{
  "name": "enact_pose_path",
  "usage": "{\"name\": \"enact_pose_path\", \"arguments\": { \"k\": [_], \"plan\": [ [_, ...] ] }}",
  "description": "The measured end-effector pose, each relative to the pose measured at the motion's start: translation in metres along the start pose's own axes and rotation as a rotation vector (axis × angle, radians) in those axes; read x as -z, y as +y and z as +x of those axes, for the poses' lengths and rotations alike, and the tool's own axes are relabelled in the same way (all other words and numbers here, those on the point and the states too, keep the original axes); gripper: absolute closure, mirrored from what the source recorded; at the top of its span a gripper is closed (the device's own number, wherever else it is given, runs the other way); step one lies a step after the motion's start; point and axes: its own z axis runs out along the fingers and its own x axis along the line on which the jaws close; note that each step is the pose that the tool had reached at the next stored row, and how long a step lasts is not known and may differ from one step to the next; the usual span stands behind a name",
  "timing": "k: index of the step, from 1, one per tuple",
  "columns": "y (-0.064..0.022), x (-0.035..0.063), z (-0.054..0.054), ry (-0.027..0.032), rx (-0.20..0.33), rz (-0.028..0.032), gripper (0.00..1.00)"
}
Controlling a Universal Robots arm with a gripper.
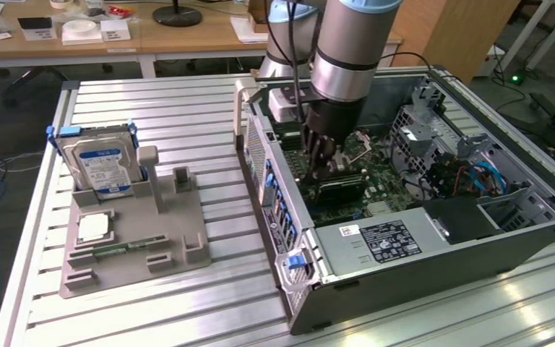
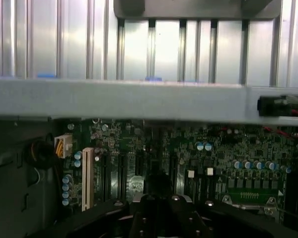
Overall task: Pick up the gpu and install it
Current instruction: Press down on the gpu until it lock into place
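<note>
Well away from the gripper, toward the exterior view's left, a grey fixture (image 1: 176, 246) sits on the slatted metal table (image 1: 162, 101). It holds a hard drive (image 1: 102, 168) standing upright and a small memory stick (image 1: 113, 250) lying flat.

The gripper (image 1: 323, 168) is down inside the open computer case (image 1: 432, 278). Its fingers are pressed together, close above the motherboard (image 1: 384, 181). The gpu (image 1: 343, 189) is directly beneath the fingertips, a dark block with a green edge standing on the board. I cannot tell whether the fingers pinch its upper edge or only bear on it.

In the wrist view the gripper (image 2: 156, 208) hangs over the row of long expansion slots (image 2: 121, 173), with the case wall beyond them.

Past the gripper, toward the exterior view's right, blue cables (image 1: 485, 177) lie beside a metal drive cage.

I judge that picking up is done and the install step is in hand. Finishing it calls for the card's edge to line up with its slot, and for straight downward pressure with no tilt.
</note>
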Motion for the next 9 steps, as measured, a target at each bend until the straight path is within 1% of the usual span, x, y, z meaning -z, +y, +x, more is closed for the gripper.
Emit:
{"name": "enact_pose_path", "arguments": {
  "k": [7,9],
  "plan": [
    [-0.0286,-0.0005,0.0,0.0,0.0,0.0001,0.89],
    [-0.029,-0.0005,0.0,0.0,0.0,-0.0001,0.89]
  ]
}}
